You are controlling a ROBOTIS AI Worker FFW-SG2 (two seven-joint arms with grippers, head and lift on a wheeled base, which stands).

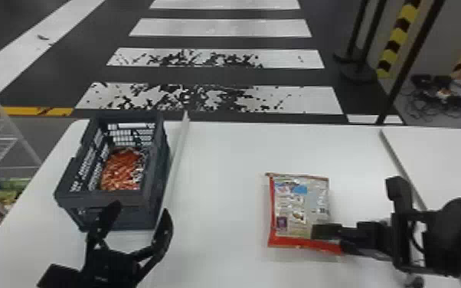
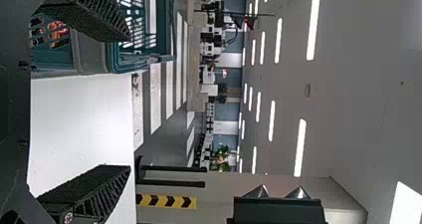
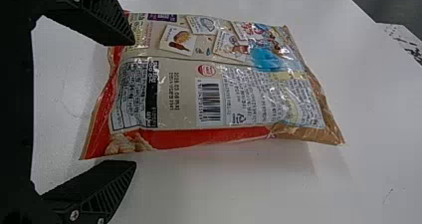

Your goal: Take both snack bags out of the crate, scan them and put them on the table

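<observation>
— Why is that snack bag point(image 3: 219, 94) lying flat near the right side of the surface point(image 1: 226, 184)?

— Probably for scanning. Its printed back is up, and the barcode point(image 3: 209, 100) faces the room, so a reader could catch it. I can't tell whether it has been scanned.

— And the right pincer point(image 3: 134, 103)?

— Apart, its mouth at the bag's red end, one finger overlapping a corner. Nothing is clamped. That suits either a fresh grip or a release; I can't say which.

— The other bag?

— Inside the crate point(image 1: 99, 200), at the left of the surface: an orange-brown bag point(image 1: 121, 174). The crate's open top faces up, I suppose so that fingers can come in from above.

— Hence the left pincer point(image 1: 140, 210) there?

— Likely. It is just on the near side of the crate, fingers spread and empty, well placed for that second bag.

— What can't you make out?

— The crate's walls cut off the lower part of the bag inside, and I can't find its barcode. In the left wrist view, only a patch of orange comes through the slots. The other bag's front is turned down, and in the head view the right pincer covers part of its near edge. The left arm is cut off at the bottom.
</observation>
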